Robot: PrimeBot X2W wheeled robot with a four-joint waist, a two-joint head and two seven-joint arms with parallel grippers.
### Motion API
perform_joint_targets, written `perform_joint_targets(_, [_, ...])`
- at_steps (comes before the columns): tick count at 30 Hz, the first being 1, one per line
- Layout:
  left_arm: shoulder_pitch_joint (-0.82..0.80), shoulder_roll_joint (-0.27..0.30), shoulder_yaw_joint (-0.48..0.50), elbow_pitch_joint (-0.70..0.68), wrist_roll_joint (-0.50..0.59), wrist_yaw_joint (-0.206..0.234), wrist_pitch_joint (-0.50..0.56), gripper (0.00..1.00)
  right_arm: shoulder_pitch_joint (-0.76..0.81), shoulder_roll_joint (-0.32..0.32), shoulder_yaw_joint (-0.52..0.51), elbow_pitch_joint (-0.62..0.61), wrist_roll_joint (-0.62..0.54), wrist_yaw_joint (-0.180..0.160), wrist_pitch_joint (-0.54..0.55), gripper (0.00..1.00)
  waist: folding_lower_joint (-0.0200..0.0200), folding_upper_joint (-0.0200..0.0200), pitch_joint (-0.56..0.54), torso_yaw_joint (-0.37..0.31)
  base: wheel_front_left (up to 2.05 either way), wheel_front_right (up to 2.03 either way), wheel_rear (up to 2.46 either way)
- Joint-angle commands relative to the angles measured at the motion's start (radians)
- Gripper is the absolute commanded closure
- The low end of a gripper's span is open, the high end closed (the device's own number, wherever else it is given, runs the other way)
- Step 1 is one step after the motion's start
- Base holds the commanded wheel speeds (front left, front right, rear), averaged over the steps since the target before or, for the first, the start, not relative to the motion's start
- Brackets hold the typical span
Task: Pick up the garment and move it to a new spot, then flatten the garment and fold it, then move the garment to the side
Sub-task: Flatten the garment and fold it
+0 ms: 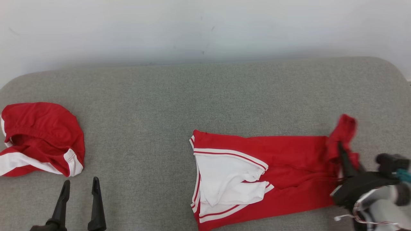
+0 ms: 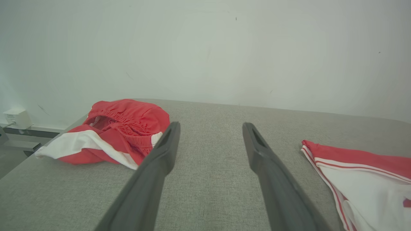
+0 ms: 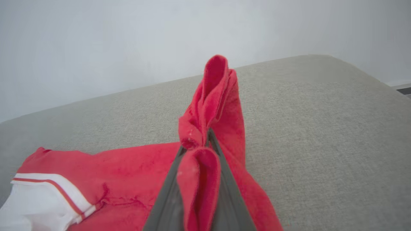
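Sprawling red-and-white garment (image 1: 289, 154); right claw (image 1: 341, 149) pinches its raised corner, left claw (image 1: 81, 181) wide.

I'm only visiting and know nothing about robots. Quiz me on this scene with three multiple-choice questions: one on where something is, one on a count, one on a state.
1. Where does the crumpled red-and-white garment lie on the grey fabric surface?
A. at the robot's left edge
B. in the middle
C. at the far right

2. How many red-and-white garments lie on the surface?
A. one
B. two
C. three

3. What is the right gripper doing?
A. standing open over bare fabric
B. shut on the crumpled garment
C. shut on a red edge of the spread-out red-and-white garment

Answers:
1. A: in the head view it sits against the left edge.
2. B: there is the crumpled one, plus the spread-out one.
3. C: in the right wrist view, red cloth is pinched between its fingers and lifted.
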Motion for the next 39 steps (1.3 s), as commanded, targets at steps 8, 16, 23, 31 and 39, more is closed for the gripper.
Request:
perform_joint_targets(8, [0.014,-0.001,-0.003,0.006,0.003,-0.009,-0.001,0.0,0.021,0.154,0.116,-0.12,-0.005,-0.003,0.031,1.0,0.0,-0.0001,-0.014,0.023,0.0,0.0,0.0])
perform_joint_targets(16, [-0.012,-0.001,-0.016,0.014,0.0,-0.013,-0.001,0.0,-0.012,0.268,0.186,-0.124,-0.014,-0.003,0.043,1.0,0.0,-0.0001,0.003,0.056,0.0,0.0,0.0])
perform_joint_targets(23, [-0.029,-0.001,-0.027,0.027,-0.003,-0.013,-0.001,0.0,-0.054,0.321,0.267,-0.073,0.013,-0.003,0.034,1.0,0.0,-0.0001,0.011,0.088,0.0,0.0,0.0])
perform_joint_targets(31, [-0.04,-0.001,-0.025,0.037,-0.012,-0.014,-0.001,0.0,-0.086,0.326,0.37,-0.018,0.11,-0.003,0.018,0.42,0.0,-0.0001,0.011,0.107,0.0,0.0,0.0])
perform_joint_targets(39, [-0.035,-0.001,-0.019,0.038,-0.014,-0.007,-0.001,0.0,-0.117,0.323,0.315,-0.04,0.06,-0.003,-0.012,0.0,0.0,-0.0001,-0.002,0.071,0.0,0.0,0.0])
